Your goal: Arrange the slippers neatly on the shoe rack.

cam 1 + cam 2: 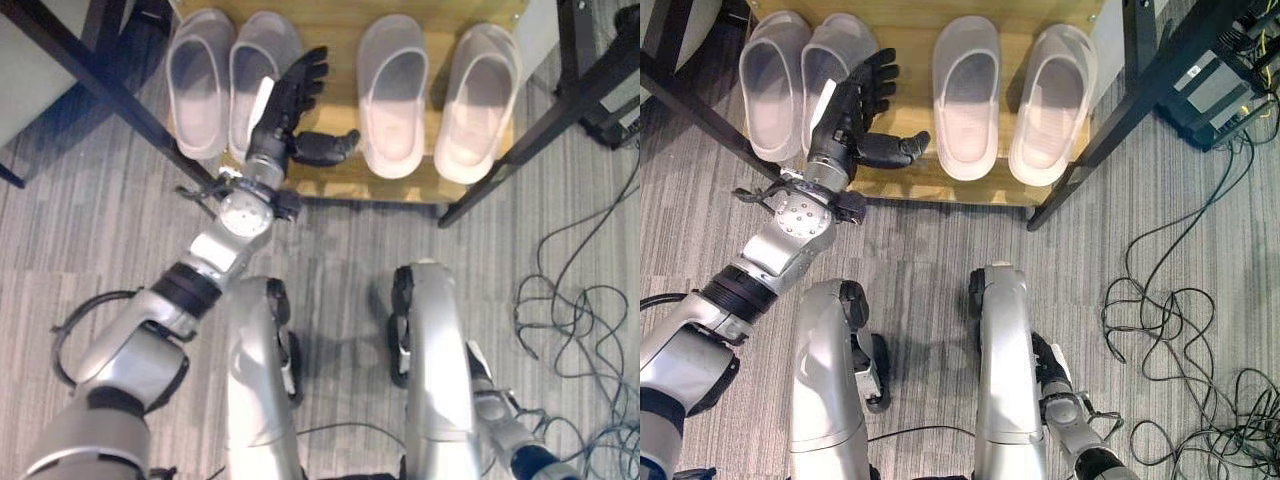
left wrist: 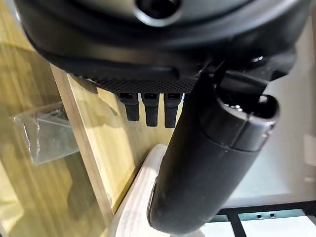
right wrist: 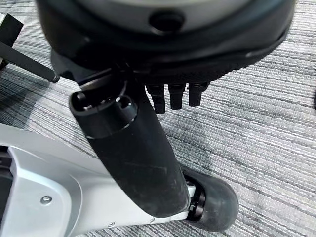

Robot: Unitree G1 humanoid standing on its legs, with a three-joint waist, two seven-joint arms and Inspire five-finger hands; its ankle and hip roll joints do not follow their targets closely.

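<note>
Four pale slippers lie toes-away on a low wooden shoe rack [image 1: 340, 172]. The left pair is an outer slipper [image 1: 200, 80] and an inner slipper [image 1: 256, 42]. The right pair is slipper [image 1: 392, 95] and slipper [image 1: 478, 100], the latter angled slightly outward. My left hand [image 1: 285, 105] hovers open over the heel half of the inner left slipper, fingers straight, thumb [image 1: 895, 148] pointing toward the gap between the pairs. In the left wrist view the thumb [image 2: 212, 158] crosses a slipper's pale edge [image 2: 131, 212]. My right hand [image 1: 1072, 412] hangs open low beside the leg over the carpet, holding nothing.
Black furniture legs flank the rack, one on the left [image 1: 110, 90] and one on the right [image 1: 540, 130]. Loose cables [image 1: 580, 310] sprawl over the striped grey carpet on the right, near a black box [image 1: 1220, 90].
</note>
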